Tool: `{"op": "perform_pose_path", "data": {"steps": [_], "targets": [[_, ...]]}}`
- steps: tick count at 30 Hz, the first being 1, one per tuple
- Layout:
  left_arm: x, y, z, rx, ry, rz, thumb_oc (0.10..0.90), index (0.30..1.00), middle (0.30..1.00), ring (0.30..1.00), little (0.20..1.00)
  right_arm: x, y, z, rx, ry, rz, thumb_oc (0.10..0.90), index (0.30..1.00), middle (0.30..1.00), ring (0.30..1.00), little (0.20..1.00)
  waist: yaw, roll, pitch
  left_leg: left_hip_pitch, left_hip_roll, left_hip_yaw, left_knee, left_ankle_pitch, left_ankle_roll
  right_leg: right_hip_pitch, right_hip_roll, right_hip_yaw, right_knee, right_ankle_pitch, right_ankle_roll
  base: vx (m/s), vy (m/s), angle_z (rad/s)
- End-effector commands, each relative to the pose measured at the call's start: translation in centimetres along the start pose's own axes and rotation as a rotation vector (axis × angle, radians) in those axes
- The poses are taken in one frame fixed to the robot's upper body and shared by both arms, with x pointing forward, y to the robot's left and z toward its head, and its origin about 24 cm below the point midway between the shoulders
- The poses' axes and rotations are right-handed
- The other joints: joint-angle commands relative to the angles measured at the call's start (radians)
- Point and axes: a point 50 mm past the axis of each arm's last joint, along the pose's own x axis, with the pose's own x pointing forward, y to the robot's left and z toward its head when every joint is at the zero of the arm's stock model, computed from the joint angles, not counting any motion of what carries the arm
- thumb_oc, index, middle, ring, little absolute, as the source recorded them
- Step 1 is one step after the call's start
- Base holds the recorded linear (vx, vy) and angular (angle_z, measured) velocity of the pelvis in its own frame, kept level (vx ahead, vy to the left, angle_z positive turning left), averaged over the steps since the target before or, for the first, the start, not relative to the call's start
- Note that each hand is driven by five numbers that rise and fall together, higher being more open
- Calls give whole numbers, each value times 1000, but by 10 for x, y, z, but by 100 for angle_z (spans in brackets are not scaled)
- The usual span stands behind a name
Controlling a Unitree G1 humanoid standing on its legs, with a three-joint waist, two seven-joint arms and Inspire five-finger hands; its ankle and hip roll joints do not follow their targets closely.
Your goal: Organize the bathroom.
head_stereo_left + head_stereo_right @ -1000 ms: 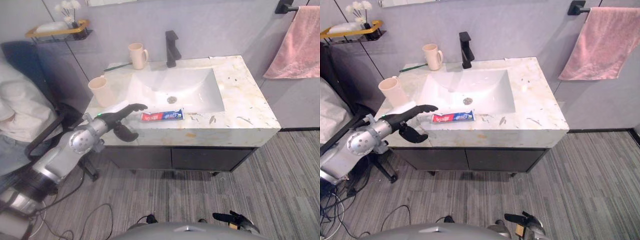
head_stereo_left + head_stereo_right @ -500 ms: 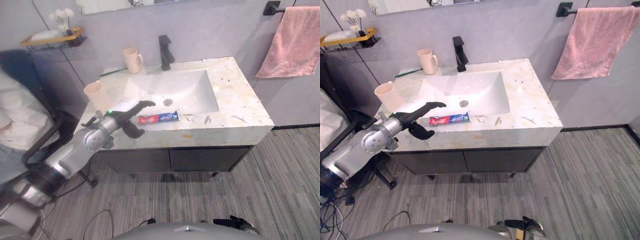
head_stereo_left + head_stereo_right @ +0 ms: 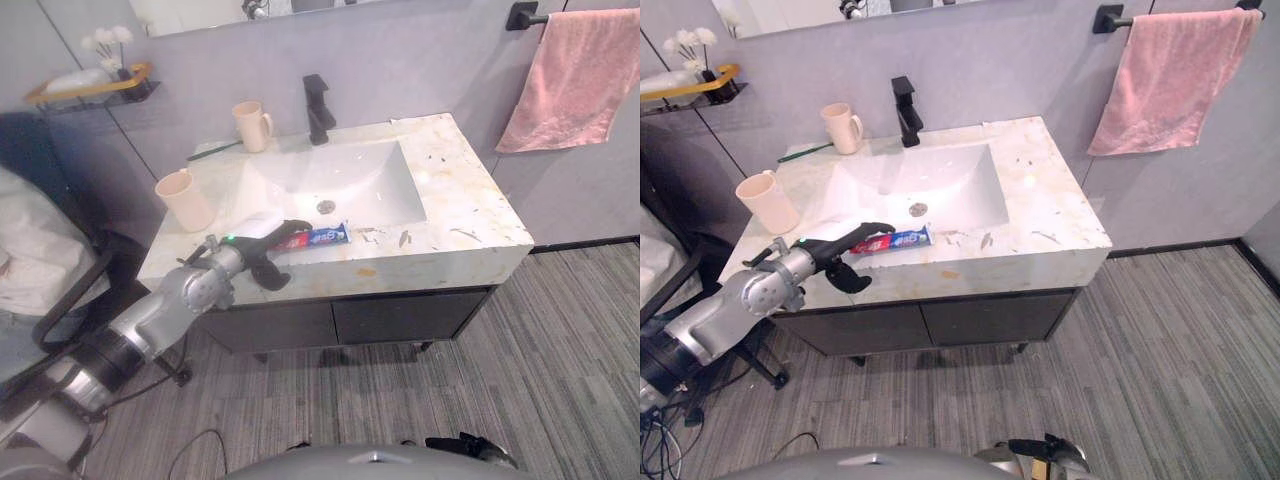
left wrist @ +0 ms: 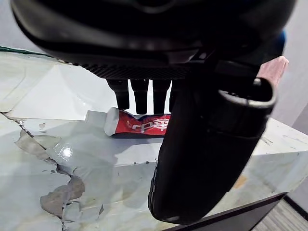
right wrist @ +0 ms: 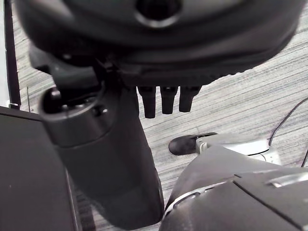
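Left eye view: one toothpaste tube [image 3: 318,236] lies flat on the near edge of the counter [image 3: 470,215], just in front of the basin [image 3: 345,180]. The left hand [image 3: 268,240] reaches it from the left, fingers straight and relaxed over the tube's left end, thumb hanging below the counter's edge, clamped on nothing. Two cream cups stand here: one cup [image 3: 183,199] at the left edge, one mug [image 3: 253,125] far by the single black tap [image 3: 316,108]. One green toothbrush [image 3: 214,151] lies left of the mug. One pink towel [image 3: 566,78] hangs far right.

Right eye view: the same count holds, and a wall shelf [image 3: 690,85] sits far left.

Left wrist view: the fingertips [image 4: 141,100] hover just over the tube's white cap end; whether they touch, I cannot tell. The tube looks light, soft and glossy, likely to slip or squash, so a gentle pinch across the firmer cap end seems best.

Right wrist view: the right hand [image 5: 110,159] hangs above the floor, fingers loosely extended, holding nothing.
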Motion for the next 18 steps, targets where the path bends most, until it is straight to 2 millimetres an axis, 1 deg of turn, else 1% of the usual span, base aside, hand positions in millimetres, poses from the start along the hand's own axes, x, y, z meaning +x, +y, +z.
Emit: {"op": "perform_pose_path", "data": {"steps": [1,9,18], "targets": [[21,88,19,168,-48,312,800,900,900,900,900,1,-4,10,-14,-21,-35,800,900,900,900,900,2,-17,9,33,-73,10,22,-73,56,4,74,-74,3,-44,-6,26,-2,-4],[20,95,14,220,-14,332,800,900,900,900,900,1,-6,4,-35,-2,-45,800,900,900,900,900,-2,-12,8,33,-74,13,25,-75,56,3,73,-70,3,-44,-5,17,8,-5],[20,97,16,274,-15,318,800,900,900,900,900,1,-2,8,-54,-5,-30,800,900,900,900,900,3,-11,10,28,-75,8,40,-81,58,5,71,-76,10,-49,-8,0,0,0]]}}
